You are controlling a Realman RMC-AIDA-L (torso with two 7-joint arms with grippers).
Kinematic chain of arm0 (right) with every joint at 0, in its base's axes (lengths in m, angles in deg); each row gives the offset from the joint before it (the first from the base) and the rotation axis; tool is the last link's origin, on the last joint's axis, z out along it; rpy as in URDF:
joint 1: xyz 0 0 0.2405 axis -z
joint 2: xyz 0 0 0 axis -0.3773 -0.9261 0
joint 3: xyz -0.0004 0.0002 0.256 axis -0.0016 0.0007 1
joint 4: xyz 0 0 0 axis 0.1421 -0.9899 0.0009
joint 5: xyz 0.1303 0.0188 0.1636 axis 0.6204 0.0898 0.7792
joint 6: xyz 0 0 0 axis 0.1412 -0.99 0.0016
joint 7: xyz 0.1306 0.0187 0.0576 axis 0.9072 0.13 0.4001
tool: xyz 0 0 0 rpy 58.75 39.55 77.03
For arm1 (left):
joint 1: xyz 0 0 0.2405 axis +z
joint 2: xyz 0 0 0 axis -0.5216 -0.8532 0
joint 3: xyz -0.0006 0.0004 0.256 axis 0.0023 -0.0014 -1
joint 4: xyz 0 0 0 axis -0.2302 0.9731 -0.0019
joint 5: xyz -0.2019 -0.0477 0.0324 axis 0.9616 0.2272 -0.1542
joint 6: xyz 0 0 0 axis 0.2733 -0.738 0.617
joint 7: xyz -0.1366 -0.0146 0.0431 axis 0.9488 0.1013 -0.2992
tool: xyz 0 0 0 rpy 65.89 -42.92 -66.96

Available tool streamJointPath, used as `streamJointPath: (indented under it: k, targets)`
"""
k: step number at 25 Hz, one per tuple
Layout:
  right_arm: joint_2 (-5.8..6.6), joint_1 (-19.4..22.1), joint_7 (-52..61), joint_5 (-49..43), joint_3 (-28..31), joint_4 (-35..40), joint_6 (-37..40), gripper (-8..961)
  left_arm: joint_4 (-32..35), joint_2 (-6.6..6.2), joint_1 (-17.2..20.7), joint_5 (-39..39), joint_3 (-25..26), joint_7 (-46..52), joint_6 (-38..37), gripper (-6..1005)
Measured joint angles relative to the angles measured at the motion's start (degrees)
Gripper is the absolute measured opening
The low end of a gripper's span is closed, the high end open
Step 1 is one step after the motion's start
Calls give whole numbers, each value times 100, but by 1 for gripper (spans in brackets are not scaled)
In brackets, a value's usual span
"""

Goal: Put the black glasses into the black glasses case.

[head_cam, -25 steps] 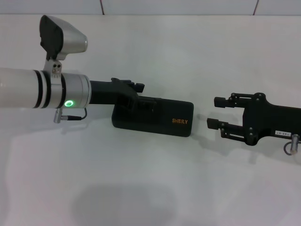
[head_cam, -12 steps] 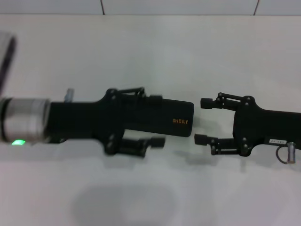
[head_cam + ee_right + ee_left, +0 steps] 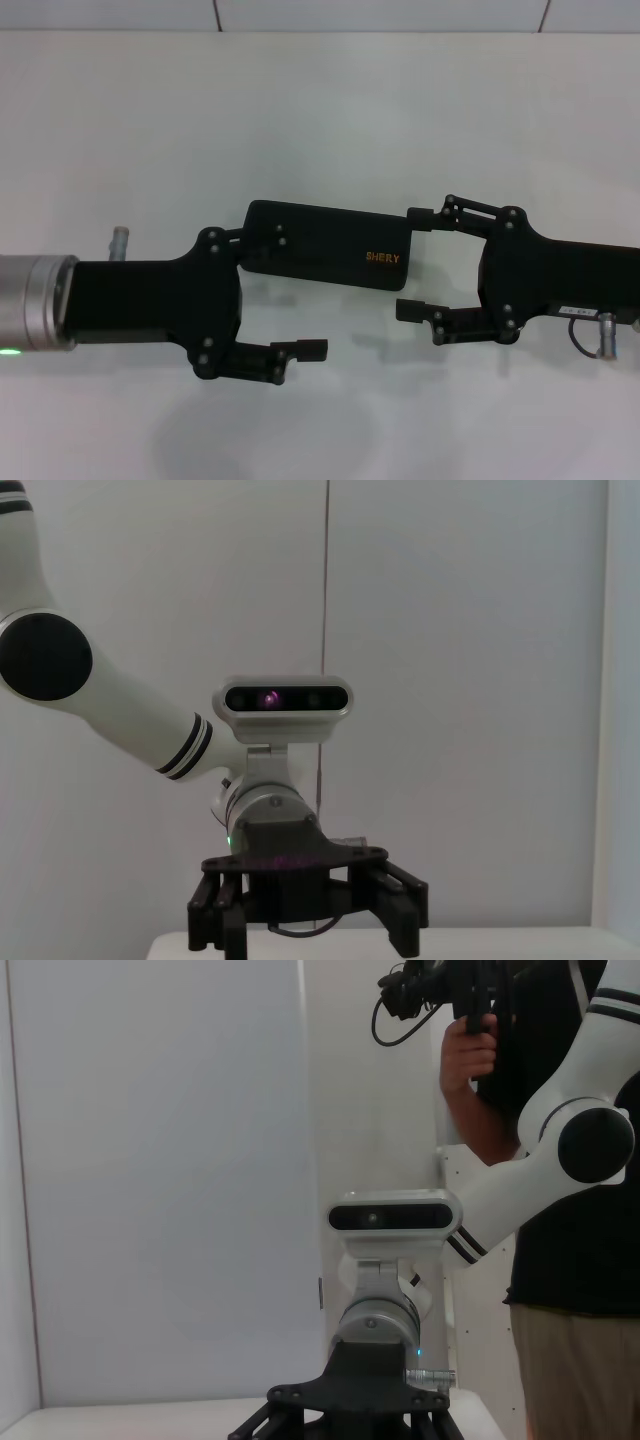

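The black glasses case (image 3: 325, 243) lies shut on the white table (image 3: 330, 120), orange "SHERY" lettering facing up. The black glasses are out of view. My left gripper (image 3: 300, 292) is open above the case's left end; its far finger overlaps the case's left corner and its near finger is in the air in front of the case. My right gripper (image 3: 409, 262) is open with its fingers either side of the case's right end. The left wrist view shows the right arm's gripper (image 3: 350, 1405) facing it, and the right wrist view shows the left arm's gripper (image 3: 300, 900).
A white wall (image 3: 380, 12) stands behind the table. In the left wrist view a person (image 3: 570, 1210) in dark clothes stands beyond the table's right side, holding a device up.
My left arm has pulled back and turned, so its open fingers now point level, high above the case's left end. My right gripper has moved left to the case's right end.
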Motion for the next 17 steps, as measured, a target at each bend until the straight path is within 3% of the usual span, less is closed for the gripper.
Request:
streamJointPath:
  k: [17]
  targets:
    - [12,-16,-146,5,-3,-4,-34,863,-29,53,14,60,21,-280,-5,814]
